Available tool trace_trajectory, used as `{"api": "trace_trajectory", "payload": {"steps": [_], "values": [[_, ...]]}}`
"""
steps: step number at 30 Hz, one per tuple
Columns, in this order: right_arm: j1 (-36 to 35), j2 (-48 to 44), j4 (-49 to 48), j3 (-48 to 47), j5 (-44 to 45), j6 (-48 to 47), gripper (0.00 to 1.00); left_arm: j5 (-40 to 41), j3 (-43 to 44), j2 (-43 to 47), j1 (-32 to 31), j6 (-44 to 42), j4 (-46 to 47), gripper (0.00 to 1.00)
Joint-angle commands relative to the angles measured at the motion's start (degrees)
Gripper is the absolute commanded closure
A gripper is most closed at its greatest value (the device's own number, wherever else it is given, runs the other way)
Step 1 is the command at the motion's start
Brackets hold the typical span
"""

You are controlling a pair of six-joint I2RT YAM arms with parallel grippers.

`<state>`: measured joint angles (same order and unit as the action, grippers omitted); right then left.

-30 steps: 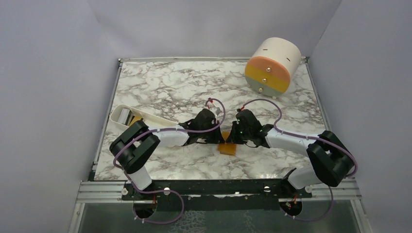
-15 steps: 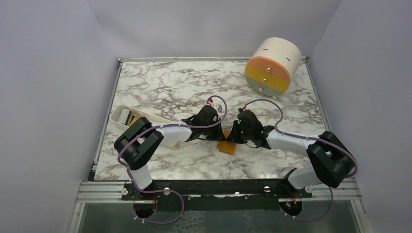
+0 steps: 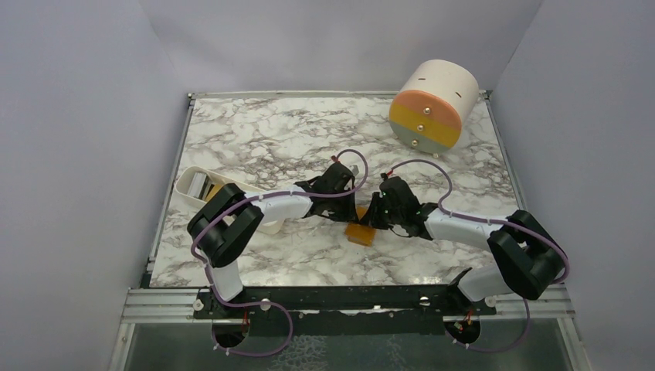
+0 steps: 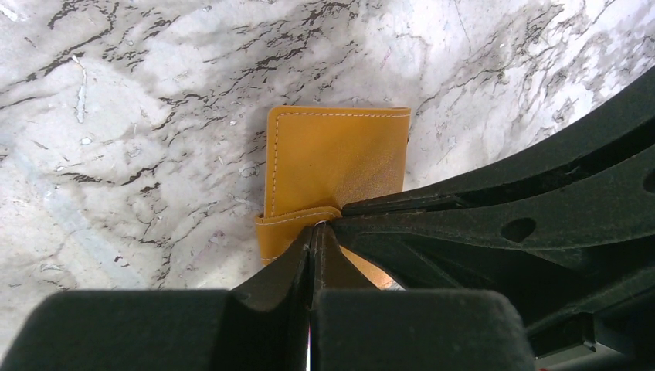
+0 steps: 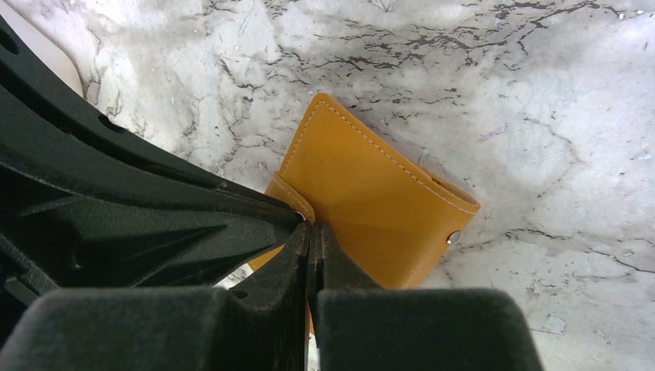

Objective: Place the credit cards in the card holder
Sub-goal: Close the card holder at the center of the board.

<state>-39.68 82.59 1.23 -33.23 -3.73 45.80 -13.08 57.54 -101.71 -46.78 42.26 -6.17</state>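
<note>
Both the left gripper and the right gripper are closed together, tips set against the flap of the card holder.

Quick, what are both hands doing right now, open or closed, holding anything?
Left hand: closed, tips at the card holder flap; grip cannot be told.
Right hand: closed, tips at the same flap; grip cannot be told.

Robotics lab test booth: plain lilac-grey walls, marble-print tabletop, aluminium frame rail in front.
</note>
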Motion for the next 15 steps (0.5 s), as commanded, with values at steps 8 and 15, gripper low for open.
{"api": "trace_trajectory", "payload": {"steps": [8,15], "values": [[-1.01,-8.81,14.58,-3.21,6.2,-6.08,0.78,1.76,-6.84,9.23,0.54,2.01,6.22,0.8],[-1.0,-16.71,23.23,-8.82,9.01,-8.09,0.52,10.58,-3.46,19.94,1.31,-3.3,0.11,0.58]]}}
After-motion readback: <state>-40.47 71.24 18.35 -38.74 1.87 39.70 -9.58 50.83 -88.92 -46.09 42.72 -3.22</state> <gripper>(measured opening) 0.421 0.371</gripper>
